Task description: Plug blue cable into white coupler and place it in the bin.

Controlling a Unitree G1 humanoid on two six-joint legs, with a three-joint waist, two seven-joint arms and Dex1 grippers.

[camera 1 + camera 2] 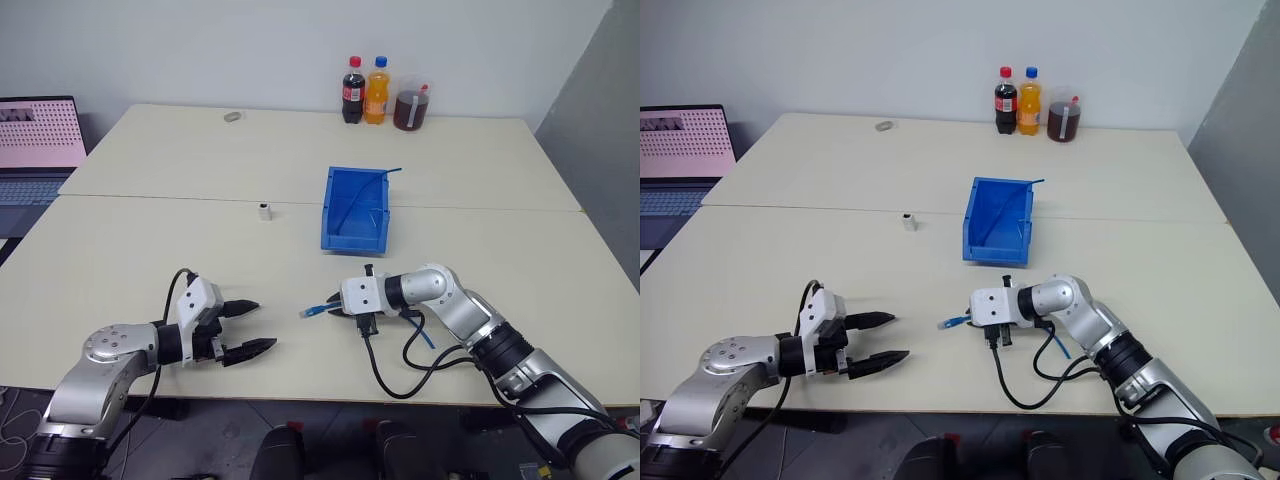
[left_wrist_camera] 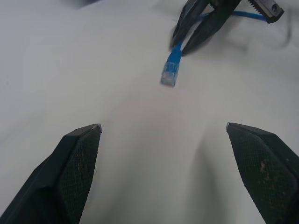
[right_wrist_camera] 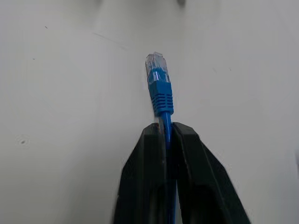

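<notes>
I see the blue cable [image 3: 160,95] pinched between the fingers of my right gripper [image 1: 333,310], just behind its plug; the clear-tipped plug sticks out past the fingertips, low over the table [image 1: 150,250] near the front edge. The rest of the cable trails back under the right wrist. My left gripper [image 1: 252,327] rests to the left of the plug, fingers spread wide with nothing between them, pointing towards it. The white coupler [image 1: 264,211] stands by itself farther back on the table, well apart from both grippers. The bin [image 1: 355,209] sits to the right of it. Two drink bottles [image 1: 377,92] and a jug of dark drink stand at the far edge, and a laptop [image 1: 38,150] sits off to the left.
</notes>
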